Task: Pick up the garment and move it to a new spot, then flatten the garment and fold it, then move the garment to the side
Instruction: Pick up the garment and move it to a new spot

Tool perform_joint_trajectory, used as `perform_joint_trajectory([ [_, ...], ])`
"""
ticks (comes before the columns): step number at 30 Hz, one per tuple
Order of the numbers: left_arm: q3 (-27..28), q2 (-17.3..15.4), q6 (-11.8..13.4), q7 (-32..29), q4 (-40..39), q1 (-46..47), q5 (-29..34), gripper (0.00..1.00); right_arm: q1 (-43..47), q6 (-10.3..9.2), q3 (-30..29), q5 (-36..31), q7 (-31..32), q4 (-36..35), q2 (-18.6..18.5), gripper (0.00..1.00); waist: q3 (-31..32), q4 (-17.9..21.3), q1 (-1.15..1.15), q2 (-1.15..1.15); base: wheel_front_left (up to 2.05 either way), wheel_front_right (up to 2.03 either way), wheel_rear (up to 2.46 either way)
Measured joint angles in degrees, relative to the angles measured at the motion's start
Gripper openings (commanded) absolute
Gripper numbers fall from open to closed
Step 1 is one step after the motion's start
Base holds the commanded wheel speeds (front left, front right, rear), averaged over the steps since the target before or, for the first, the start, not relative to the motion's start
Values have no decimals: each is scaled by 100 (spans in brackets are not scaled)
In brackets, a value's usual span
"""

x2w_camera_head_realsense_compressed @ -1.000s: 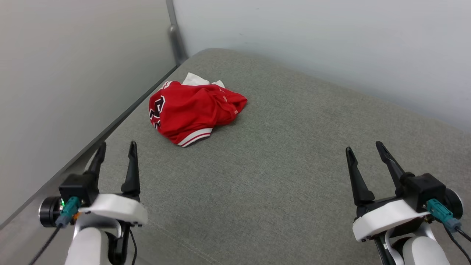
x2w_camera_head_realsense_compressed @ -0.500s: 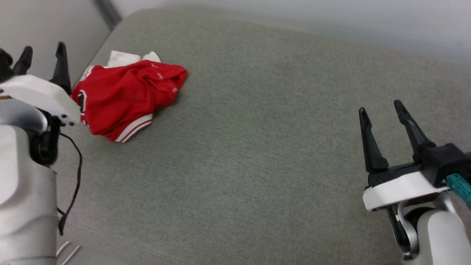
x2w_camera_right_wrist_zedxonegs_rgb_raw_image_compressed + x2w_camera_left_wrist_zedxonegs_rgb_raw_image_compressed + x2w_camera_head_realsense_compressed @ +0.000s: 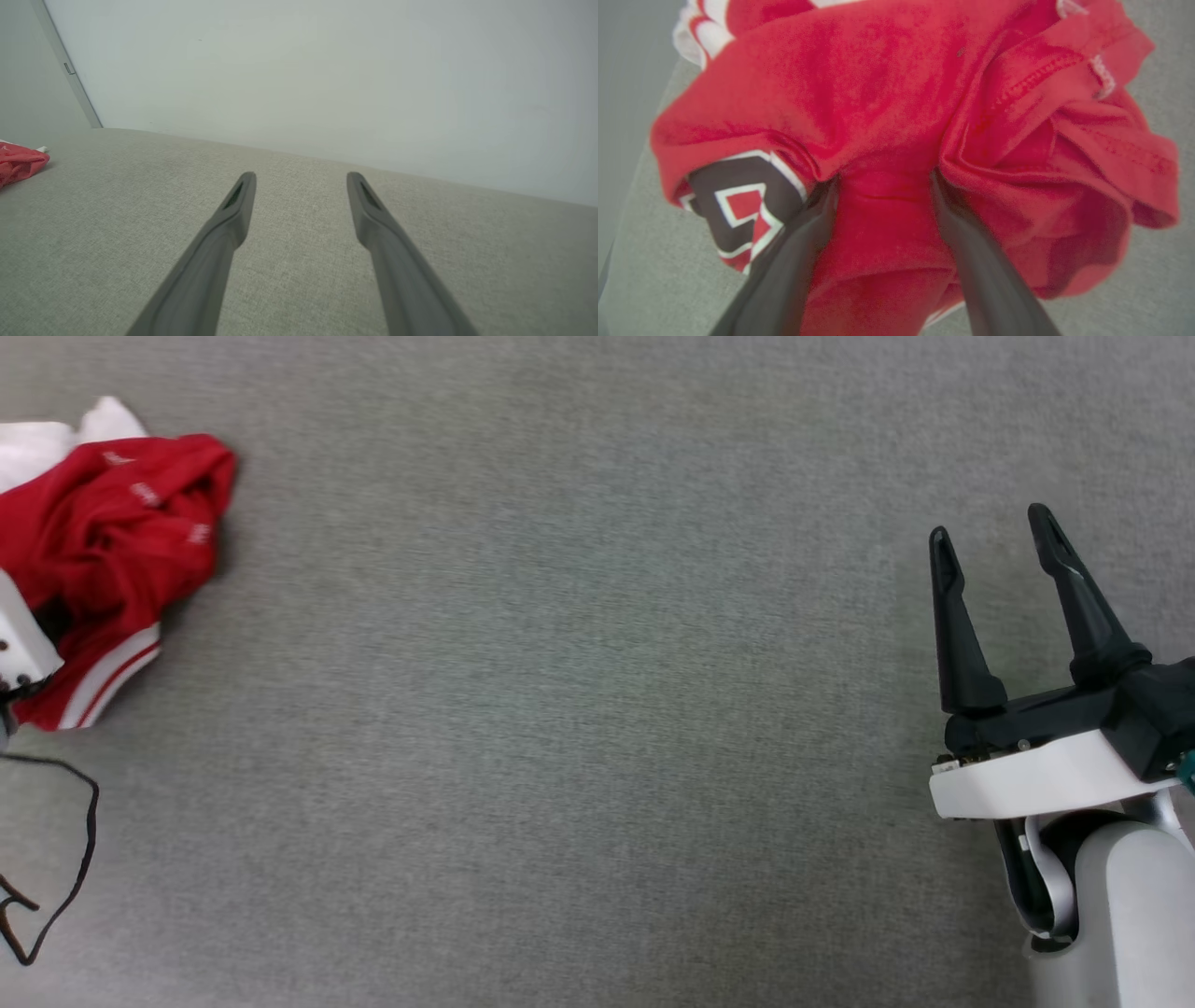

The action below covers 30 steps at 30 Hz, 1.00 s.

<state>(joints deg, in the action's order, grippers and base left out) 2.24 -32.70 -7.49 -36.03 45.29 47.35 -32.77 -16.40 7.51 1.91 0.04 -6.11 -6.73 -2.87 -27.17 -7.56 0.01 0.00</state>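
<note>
Left wrist view: the left gripper (image 3: 882, 179) presses wide-spread jaws into the crumpled bright red fabric jersey (image 3: 887, 84). The right gripper's (image 3: 990, 525) jaws gape empty.

A grey-green fabric-covered table top with a coarse woven texture lies flat across the head view. In the right wrist view its rounded far edge meets a pale, plain wall (image 3: 327, 70). A grey vertical strip (image 3: 83, 95) stands in the corner at left, dividing that wall from a duller side panel (image 3: 23, 70).
</note>
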Motion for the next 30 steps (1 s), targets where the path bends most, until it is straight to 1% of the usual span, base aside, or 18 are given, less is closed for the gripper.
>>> perform_joint_trajectory([
  [2,13,-58,0,-278,171,-2,-198,100,-2,0,0,33,-45,9,-1,100,-100,108,0,0,0,0,0],
  [5,121,-175,0,-472,385,29,-401,100,-3,0,-2,45,-67,42,-1,100,-198,226,-1,0,0,0,0],
  [6,156,-174,0,-479,439,46,-454,95,-5,0,-3,53,-69,54,-1,100,-215,254,0,0,0,0,0],
  [7,163,-171,0,-463,542,83,-498,0,-10,0,-35,60,-96,89,-1,100,-206,295,-1,0,0,0,0],
  [8,153,-166,1,-444,570,86,-494,0,-12,0,-43,64,-98,99,-1,100,-184,297,-1,0,0,0,0],
  [9,62,-142,107,-105,671,85,-345,0,-7,0,-79,96,-119,134,-1,100,-38,291,-1,0,0,0,0],
  [10,40,-126,147,11,684,83,-301,0,-1,0,-88,97,-131,146,-1,100,17,286,0,0,0,0,0],
  [11,-29,-109,201,485,675,77,-140,0,68,0,-111,159,-178,208,-1,100,227,264,0,0,0,0,0],
  [12,-49,-119,198,625,646,81,-104,0,118,0,-112,213,-198,233,-1,100,315,256,-1,0,0,0,0],
  [13,-49,-119,198,625,646,81,-104,0,118,0,-112,213,-198,233,-1,100,315,256,-1,0,0,0,0],
  [15,-74,-162,223,1188,501,86,46,0,214,0,-133,372,-223,268,-1,100,501,241,-1,0,0,0,0],
  [17,-66,-136,236,1577,422,126,69,0,308,0,-178,402,-247,300,0,100,692,226,-1,0,0,0,0],
  [21,-154,-1,214,2419,315,128,234,0,534,0,-256,616,-302,374,-1,100,1106,204,-1,0,0,0,0],
  [24,-247,104,281,2996,208,139,402,0,712,0,-293,698,-316,416,-2,100,1428,207,-1,0,0,0,0],
  [27,-344,297,355,3460,87,117,513,0,897,0,-241,712,-290,433,0,100,1753,245,-2,0,0,0,0],
  [30,-407,475,371,3832,-90,-4,570,0,1092,0,-223,715,-231,401,-1,100,2056,322,-2,0,0,0,0],
])
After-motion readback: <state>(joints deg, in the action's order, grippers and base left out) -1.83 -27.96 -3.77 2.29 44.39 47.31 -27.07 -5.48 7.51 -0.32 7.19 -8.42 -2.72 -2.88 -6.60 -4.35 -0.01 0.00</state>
